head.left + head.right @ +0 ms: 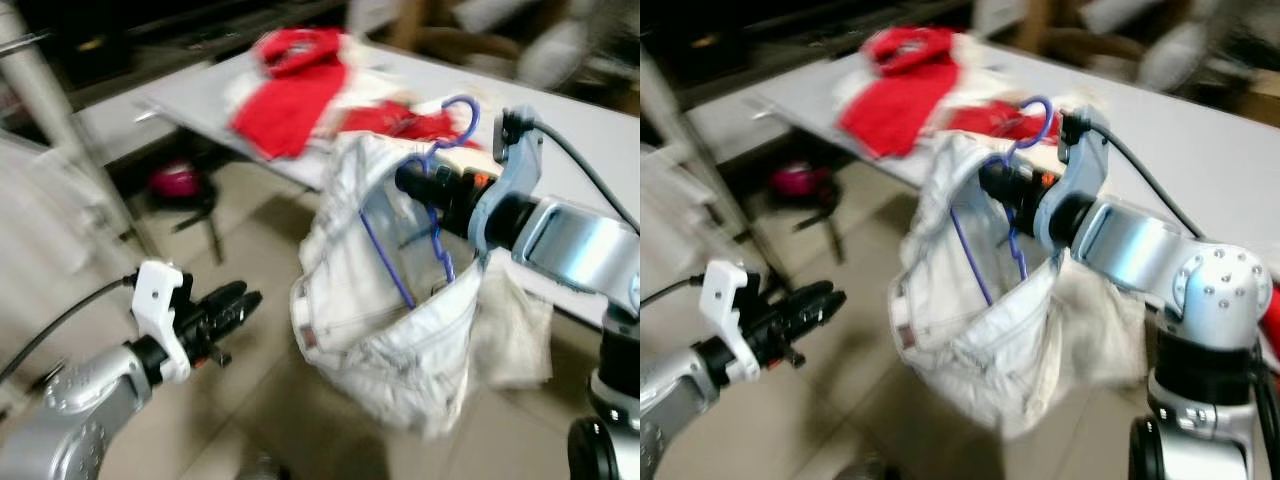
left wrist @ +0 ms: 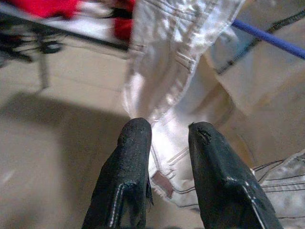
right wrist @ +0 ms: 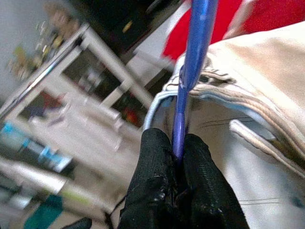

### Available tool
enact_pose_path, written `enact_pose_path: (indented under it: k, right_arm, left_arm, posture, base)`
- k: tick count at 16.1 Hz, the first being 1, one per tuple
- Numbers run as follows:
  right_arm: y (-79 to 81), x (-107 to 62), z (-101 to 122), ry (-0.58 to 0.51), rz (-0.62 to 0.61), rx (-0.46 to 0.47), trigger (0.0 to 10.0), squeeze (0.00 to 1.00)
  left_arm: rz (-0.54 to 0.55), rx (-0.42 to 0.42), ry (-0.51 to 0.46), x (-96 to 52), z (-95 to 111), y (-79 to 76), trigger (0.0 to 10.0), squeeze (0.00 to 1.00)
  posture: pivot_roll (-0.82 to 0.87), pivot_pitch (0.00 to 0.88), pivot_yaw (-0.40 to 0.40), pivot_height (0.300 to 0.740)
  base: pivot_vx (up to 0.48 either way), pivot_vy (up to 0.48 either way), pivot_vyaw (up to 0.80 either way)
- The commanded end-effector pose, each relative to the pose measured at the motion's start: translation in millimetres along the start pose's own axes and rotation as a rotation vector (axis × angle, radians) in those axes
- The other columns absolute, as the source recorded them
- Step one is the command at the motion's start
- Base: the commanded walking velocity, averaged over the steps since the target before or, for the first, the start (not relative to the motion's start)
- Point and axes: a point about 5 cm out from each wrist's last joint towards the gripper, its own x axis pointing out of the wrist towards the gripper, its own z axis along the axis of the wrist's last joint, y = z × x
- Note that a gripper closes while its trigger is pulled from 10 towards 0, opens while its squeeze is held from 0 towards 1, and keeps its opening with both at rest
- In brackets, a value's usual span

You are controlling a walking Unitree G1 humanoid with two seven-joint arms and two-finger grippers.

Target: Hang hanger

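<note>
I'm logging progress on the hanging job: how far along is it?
Done: the white garment already hangs on the blue hanger. In hand: the right gripper pinches the hanger's stem, held above the floor beside the table; the left gripper hovers open nearby. Left: hooking it onto a rail.

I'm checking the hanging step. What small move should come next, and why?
Probably carry the blue hanger up toward a rail, with the right claw kept shut on its wire. The white garment hangs from it over the floor, beside the table, and the hook is free. The left claw is open, apart from the cloth.
</note>
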Motion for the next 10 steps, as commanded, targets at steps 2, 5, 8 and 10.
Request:
enact_pose_path:
  k: [2, 5, 8, 10]
  right_arm:
    - [11.2, -3.0, -1.1, 0.0, 0.067, -0.018, 10.0, 0.0]
    - [6.3, -2.4, -4.0, 0.012, 0.04, -0.037, 10.0, 0.0]
    - [-3.6, 0.8, -12.1, 0.043, -0.037, -0.143, 10.0, 0.0]
    - [-10.7, 6.0, -19.9, 0.042, -0.059, -0.153, 10.0, 0.0]
  left_arm:
    - [0.009, 0.011, 0.009, -2.4, 2.6, 1.2, 10.0, 0.0]
    - [0.018, 0.025, 0.015, -1.7, 3.2, 1.4, 10.0, 0.0]
    - [0.107, 0.094, -0.006, 7.9, 10.9, 5.6, 10.0, 0.0]
    - [0.197, 0.11, -0.045, 14.4, 16.4, 10.1, 10.0, 0.0]
  posture:
    - [-0.01, 0.038, 0.013, 0.74]
    - [-0.01, 0.045, 0.009, 0.74]
    - [0.0, 0.052, -0.019, 0.74]
    - [0.01, 0.05, -0.023, 0.74]
  base:
    - [0.0, 0.0, 0.8]
    - [0.0, 0.0, 0.8]
    - [0.0, 0.0, 0.8]
    - [0.0, 0.0, 0.8]
